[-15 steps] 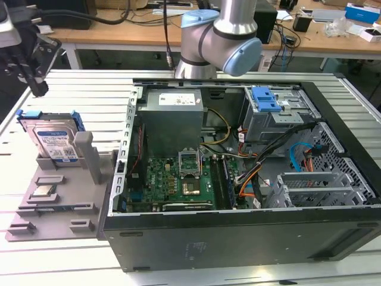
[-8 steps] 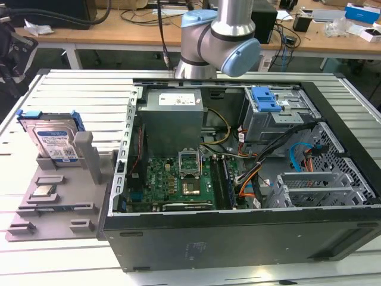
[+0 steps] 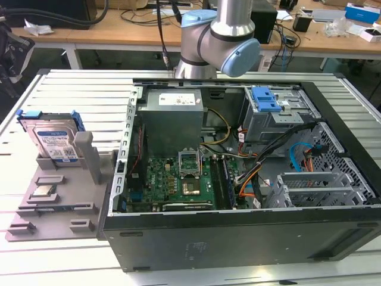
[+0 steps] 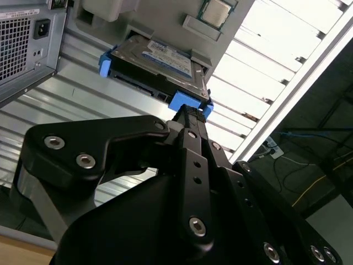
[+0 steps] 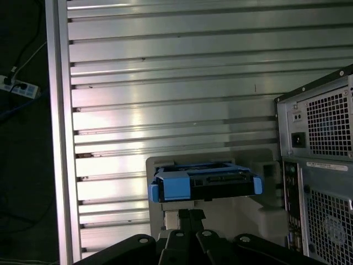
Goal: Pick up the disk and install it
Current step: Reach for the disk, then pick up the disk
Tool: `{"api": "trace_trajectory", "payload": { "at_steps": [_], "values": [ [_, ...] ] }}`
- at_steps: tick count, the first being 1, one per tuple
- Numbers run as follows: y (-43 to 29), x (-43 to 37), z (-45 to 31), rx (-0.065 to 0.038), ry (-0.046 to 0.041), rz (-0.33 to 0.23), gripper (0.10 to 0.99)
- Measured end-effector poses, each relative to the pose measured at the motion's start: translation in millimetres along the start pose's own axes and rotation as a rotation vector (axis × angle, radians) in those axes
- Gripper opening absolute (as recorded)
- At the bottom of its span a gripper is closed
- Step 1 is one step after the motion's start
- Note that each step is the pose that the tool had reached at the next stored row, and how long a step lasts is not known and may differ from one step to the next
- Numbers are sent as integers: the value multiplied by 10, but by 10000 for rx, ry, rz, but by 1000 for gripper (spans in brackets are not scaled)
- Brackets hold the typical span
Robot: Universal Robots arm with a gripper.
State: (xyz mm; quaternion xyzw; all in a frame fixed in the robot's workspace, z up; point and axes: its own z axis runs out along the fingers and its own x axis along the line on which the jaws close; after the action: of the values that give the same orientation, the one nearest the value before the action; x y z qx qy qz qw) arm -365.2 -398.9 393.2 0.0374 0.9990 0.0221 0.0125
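Disk (image 3: pixel 52 140) was seen in the exterior view standing on edge in a grey holder (image 3: pixel 56 220) on the slatted metal table (image 3: pixel 77 95), at the exterior view's left, just beside the open computer case (image 3: pixel 238 238). A small square chip (image 3: pixel 43 190) was laid flat on the same holder. The arm (image 3: pixel 220 36) was shown behind the case. The gripper (image 4: pixel 190 114) was shown in both wrist views, its fingers (image 5: pixel 183 216) pressed together with nothing pinched, pointed toward the blue bracket end and apart from it. The case's rear grille and power socket were also shown there. Each thing was counted once; two fingers were counted.
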Motion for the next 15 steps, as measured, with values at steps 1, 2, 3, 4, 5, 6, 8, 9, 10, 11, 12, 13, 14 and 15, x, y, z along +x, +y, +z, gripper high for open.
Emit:
{"api": "trace_trajectory", "payload": {
  "at_steps": [1, 2, 3, 4, 5, 6, 8, 9, 10, 11, 12, 13, 14, 15],
  "values": [
    [0, 0, 0, 1, 0, 0, 106],
    [0, 0, 0, 1, 0, 0, 106],
    [0, 1, 0, 1, 0, 0, 106],
    [0, 1, 0, 0, 0, 0, 106],
    [0, 1, 0, 0, 0, 1, 106],
    [0, 1, 0, 1, 0, 0, 106],
    [0, 2, 0, 0, 0, 0, 106],
    [0, 2, 0, 1, 0, 0, 106],
    [0, 2, 0, 1, 0, 0, 106],
    [0, 2, 0, 1, 0, -5, 106],
    [0, 3, 0, -2, 5, -108, 106],
    [0, 3, -1, -6, 14, -286, 106],
    [0, 3, 0, -12, 25, -550, 106],
    [0, 3, 0, -16, 30, -670, 106]
  ]
}}
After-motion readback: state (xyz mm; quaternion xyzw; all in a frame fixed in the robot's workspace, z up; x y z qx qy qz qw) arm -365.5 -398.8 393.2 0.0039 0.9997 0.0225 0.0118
